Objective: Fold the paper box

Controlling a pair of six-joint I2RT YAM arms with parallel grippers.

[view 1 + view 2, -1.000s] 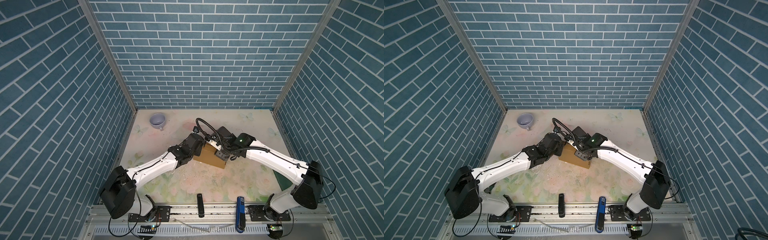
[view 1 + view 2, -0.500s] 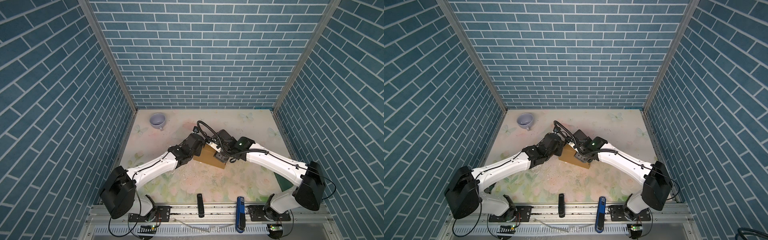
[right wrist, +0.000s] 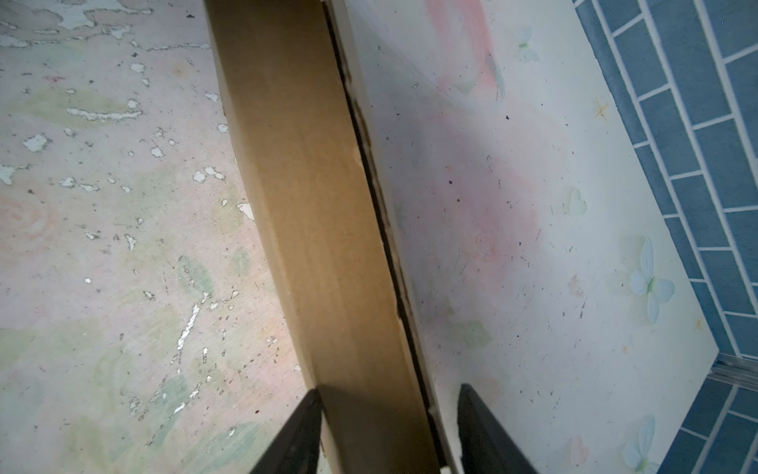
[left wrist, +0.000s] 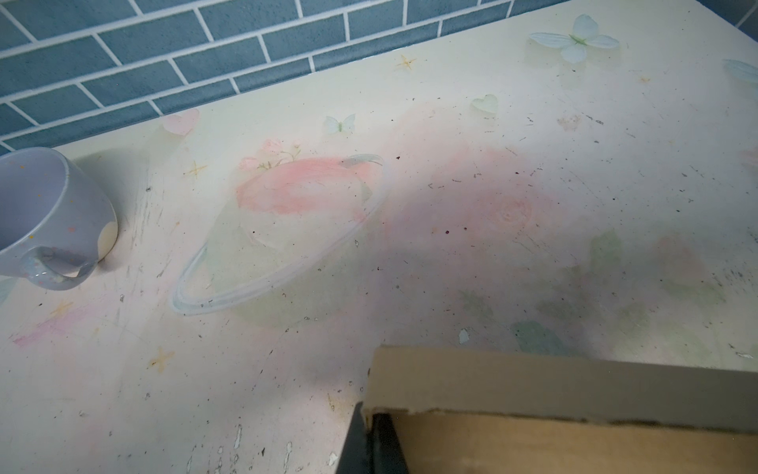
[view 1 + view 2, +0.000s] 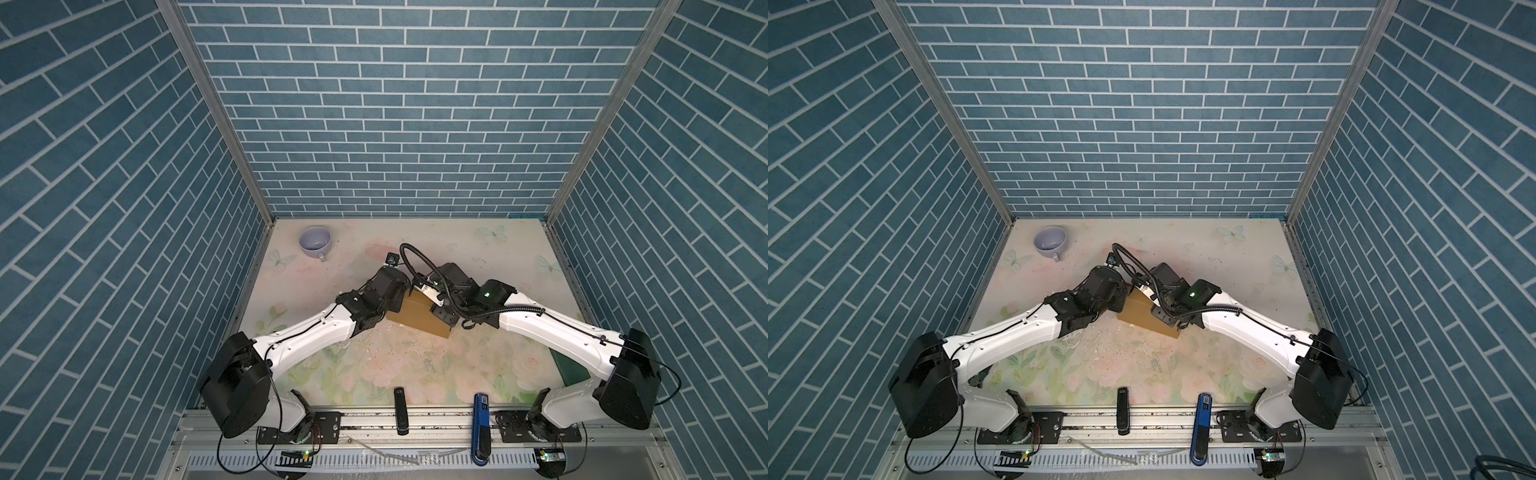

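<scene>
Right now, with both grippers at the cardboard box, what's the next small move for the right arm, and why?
Probably close the right gripper on the paper box wall it straddles. One finger looks to be against the cardboard and the other stands just off it, so nothing is clamped there yet. The left gripper is shut on an edge near a corner.

In both top views the arms' black wrists (image 5: 384,289) hide the far part of the tan-brown cardboard mailer box (image 5: 419,322) and the fingertips of the left gripper (image 4: 370,435) and right gripper (image 3: 389,410). Each wrist view cuts fingers and box off at its edge; the pale lilac ceramic mug (image 4: 49,217) is cropped too, and close to the right fingers the box's wall blurs
</scene>
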